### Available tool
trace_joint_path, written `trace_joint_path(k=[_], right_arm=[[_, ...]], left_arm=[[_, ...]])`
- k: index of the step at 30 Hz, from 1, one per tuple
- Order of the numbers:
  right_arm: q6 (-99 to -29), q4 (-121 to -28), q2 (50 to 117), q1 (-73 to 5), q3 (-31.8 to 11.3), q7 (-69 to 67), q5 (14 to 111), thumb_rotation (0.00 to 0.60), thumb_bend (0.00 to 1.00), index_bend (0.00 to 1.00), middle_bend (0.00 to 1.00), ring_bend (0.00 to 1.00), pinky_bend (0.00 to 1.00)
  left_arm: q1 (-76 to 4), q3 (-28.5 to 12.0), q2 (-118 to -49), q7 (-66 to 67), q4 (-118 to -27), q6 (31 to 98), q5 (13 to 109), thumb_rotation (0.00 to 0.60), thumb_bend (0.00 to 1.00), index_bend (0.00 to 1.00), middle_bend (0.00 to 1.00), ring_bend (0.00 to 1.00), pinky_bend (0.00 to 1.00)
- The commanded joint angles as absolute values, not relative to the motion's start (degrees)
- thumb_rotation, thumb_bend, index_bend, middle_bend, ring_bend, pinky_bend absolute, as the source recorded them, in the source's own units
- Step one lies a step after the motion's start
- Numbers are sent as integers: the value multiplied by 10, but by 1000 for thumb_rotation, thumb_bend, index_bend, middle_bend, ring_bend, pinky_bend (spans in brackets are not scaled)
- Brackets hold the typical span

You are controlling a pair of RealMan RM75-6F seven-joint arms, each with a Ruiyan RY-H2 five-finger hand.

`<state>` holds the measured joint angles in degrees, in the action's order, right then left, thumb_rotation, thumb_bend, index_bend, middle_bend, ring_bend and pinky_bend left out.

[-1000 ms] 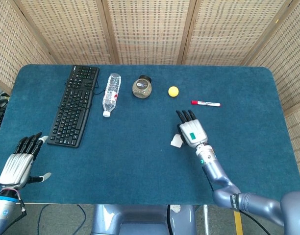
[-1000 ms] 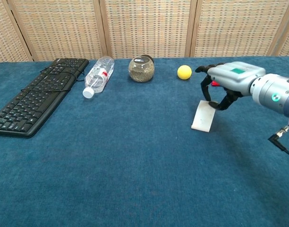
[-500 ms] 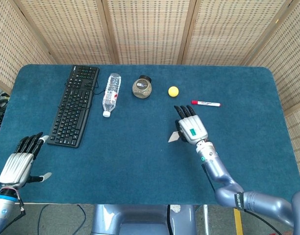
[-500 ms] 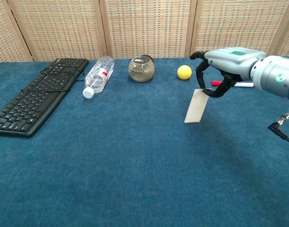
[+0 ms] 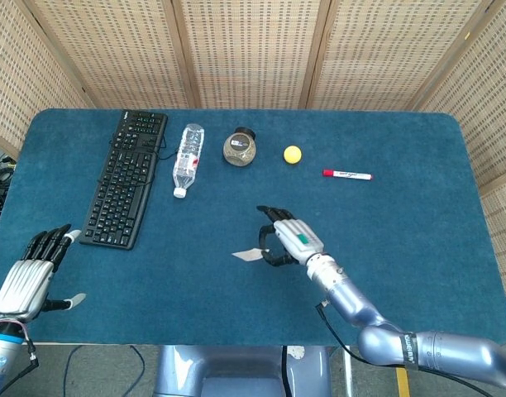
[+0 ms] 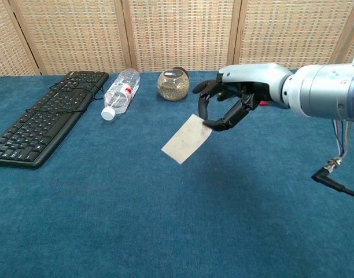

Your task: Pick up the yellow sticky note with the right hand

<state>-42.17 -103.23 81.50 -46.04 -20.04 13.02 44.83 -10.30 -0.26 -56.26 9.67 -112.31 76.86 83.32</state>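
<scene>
The sticky note (image 6: 186, 139) is a pale, near-white rectangular sheet, hanging tilted in the air above the blue table. My right hand (image 6: 230, 99) pinches its upper right corner between thumb and fingers. In the head view the sticky note (image 5: 249, 254) shows as a thin pale sliver left of the right hand (image 5: 288, 237), near the table's middle. My left hand (image 5: 30, 277) hovers at the front left corner, fingers spread, holding nothing. It does not show in the chest view.
A black keyboard (image 5: 126, 176), a lying water bottle (image 5: 188, 158), a glass jar (image 5: 239, 147), a yellow ball (image 5: 293, 154) and a red marker (image 5: 347, 174) lie along the table's back half. Wicker screens stand behind the table.
My right hand has lifted the note off the table and carried it leftward and nearer to me. The note now hangs tilted in the air. The left hand has hardly moved.
</scene>
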Motion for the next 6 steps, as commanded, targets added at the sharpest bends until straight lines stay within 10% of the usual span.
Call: trace_joint_path(k=[1,6], right_arm=[[-350,-1066,792,-469,-226,52,399,600,443,791,33,0,0],[-314,-1077,793,-466,-237,-9,405,600,442,793,35,0,0]], left_arm=[[-102,-2,-560,92,-1123,771,837,600,0,0,0,0,0],[-103,2,-559,91,-1123,764,841,600,0,0,0,0,0]])
